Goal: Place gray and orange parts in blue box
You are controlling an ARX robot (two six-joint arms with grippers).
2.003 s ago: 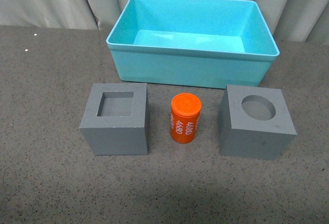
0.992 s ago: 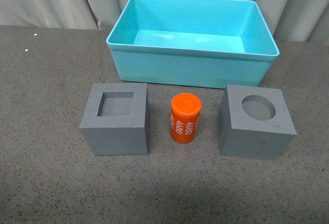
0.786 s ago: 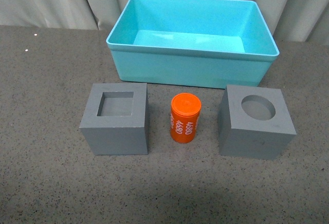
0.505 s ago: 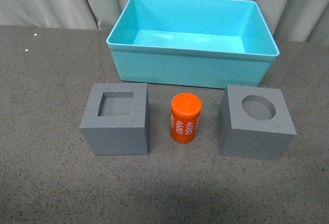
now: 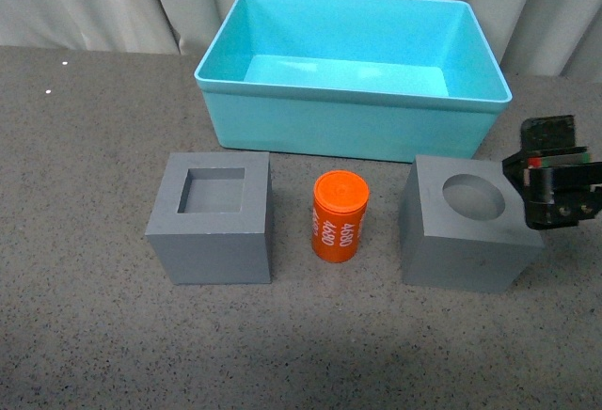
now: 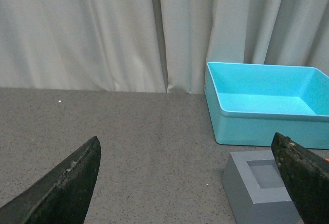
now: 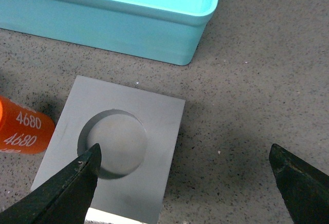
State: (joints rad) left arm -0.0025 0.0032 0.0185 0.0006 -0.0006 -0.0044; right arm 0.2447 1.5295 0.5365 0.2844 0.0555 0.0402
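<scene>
My right gripper (image 7: 185,183) hangs spread wide over the outer edge of the gray cube with the round hollow (image 7: 115,157); my left gripper (image 6: 182,193) is spread wide too, held high and well back from the gray cube with the square hollow (image 6: 262,190); the orange cylinder (image 5: 339,215) stands between the cubes; all three sit on the table (image 5: 94,316), just outside the blue box (image 5: 348,123).

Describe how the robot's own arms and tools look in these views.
The right tool has dark, flat fingers that taper to a point. In the front view its body is black and boxy, with small red and green marks. The left tool has matching dark fingers with pale, scuffed edges. No cables or arm links show.
</scene>
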